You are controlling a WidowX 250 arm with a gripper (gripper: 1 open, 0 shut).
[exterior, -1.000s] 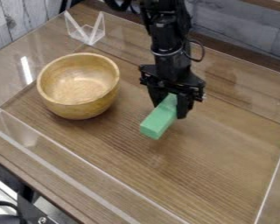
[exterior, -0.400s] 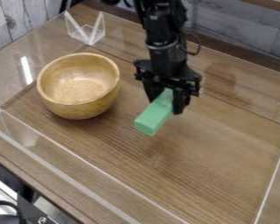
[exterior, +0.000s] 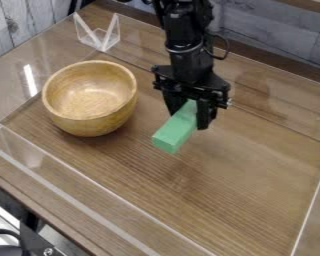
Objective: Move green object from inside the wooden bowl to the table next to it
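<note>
The black claw [exterior: 192, 110], pointing down, is clenched on the upper end of the green block [exterior: 176, 130], which hangs tilted just right of the wooden bowl [exterior: 89, 96], seemingly clear of the counter [exterior: 243, 190].

wooden bowl [exterior: 89, 97] left on table [exterior: 243, 190], green object [exterior: 176, 131] right of it

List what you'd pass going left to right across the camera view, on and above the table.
wooden bowl → green object, held by the gripper above the table
</note>
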